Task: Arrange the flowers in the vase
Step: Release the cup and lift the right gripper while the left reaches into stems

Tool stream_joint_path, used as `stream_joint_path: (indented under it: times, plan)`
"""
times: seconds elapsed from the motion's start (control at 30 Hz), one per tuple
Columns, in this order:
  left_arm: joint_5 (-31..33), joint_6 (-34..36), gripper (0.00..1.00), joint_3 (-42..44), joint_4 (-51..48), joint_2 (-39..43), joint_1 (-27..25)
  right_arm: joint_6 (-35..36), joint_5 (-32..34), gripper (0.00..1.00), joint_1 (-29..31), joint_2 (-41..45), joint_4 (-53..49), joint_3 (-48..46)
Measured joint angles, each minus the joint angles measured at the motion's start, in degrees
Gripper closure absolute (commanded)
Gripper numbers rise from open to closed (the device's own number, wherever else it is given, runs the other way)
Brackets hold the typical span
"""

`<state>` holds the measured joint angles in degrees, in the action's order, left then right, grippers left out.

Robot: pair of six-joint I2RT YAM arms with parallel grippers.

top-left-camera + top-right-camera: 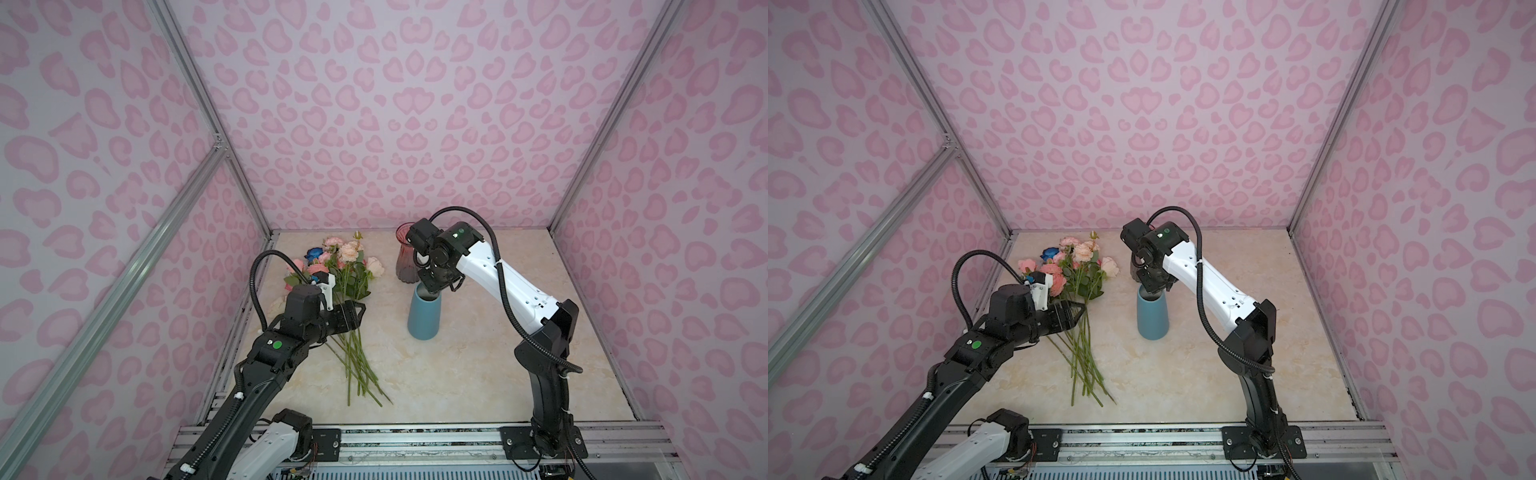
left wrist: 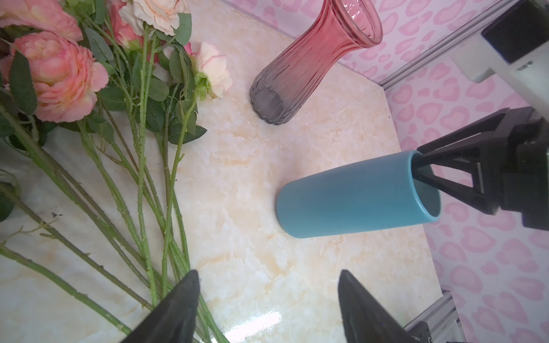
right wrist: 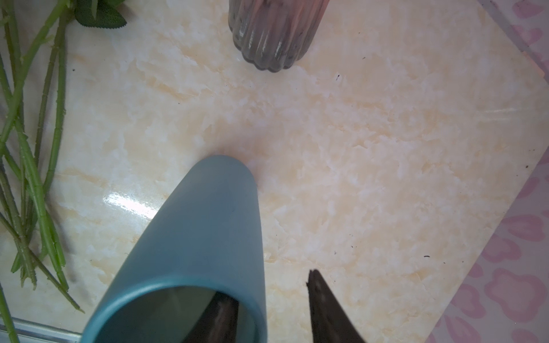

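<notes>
Writing is scarce on this rig: the small white label (image 1: pixel 270 343) beside a green dot on my left arm is too small to read.

Two containers stand upright on the marble-patterned table (image 1: pixel 478 374). The blue vase (image 1: pixel 424 316) is a plain matte tapered cylinder near the middle. Just behind it, close but apart, stands the glass vase (image 1: pixel 405 266), ribbed, pink at its flared neck and fading to grey at the base; my right arm hides part of it in a top view.

My right gripper (image 3: pixel 270 288) points down onto the mouth of the blue vase and straddles its rim. One finger (image 3: pixel 221 314) sits inside the mouth and the other hangs outside, with a clear gap between it and the vase wall. The jaws stand partly apart and clamp nothing. That finger is all I can see inside the blue vase.

The flowers (image 1: pixel 345 266) lie in a loose bunch on the table to the left of the blue vase, well apart from it. Pink, peach and pale blooms, with one deep blue bloom (image 1: pixel 316 253), point toward the back wall, and the green stems (image 1: pixel 357 365) fan out toward the front edge.

My left gripper (image 2: pixel 267 276) hovers over the middle of those stems, jaws spread wide and holding nothing.
</notes>
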<state>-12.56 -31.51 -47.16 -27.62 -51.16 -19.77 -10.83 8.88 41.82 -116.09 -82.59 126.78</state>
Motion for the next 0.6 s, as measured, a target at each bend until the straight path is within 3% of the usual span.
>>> stream_joint_path:
  times: [0.23, 0.47, 0.53, 0.6]
  plan:
    - [5.3, -0.8, 0.34, -2.7, -0.2, -3.8, 0.0, 0.5, -1.0, 0.59, -0.4, 5.5, 0.6, 0.8]
    - [10.6, -1.7, 0.39, -6.8, -2.0, -14.6, 0.0, 0.4, -1.9, 0.61, -0.6, 12.7, 6.1, 0.9]
    - [12.5, -1.1, 0.39, -8.4, -2.4, -18.0, 0.0, -0.2, -1.9, 0.58, -0.8, 17.2, 10.6, -3.3]
    - [14.5, -0.2, 0.40, -9.8, -2.7, -21.4, 0.0, -0.8, -1.7, 0.51, -1.7, 24.3, 18.1, -13.7]
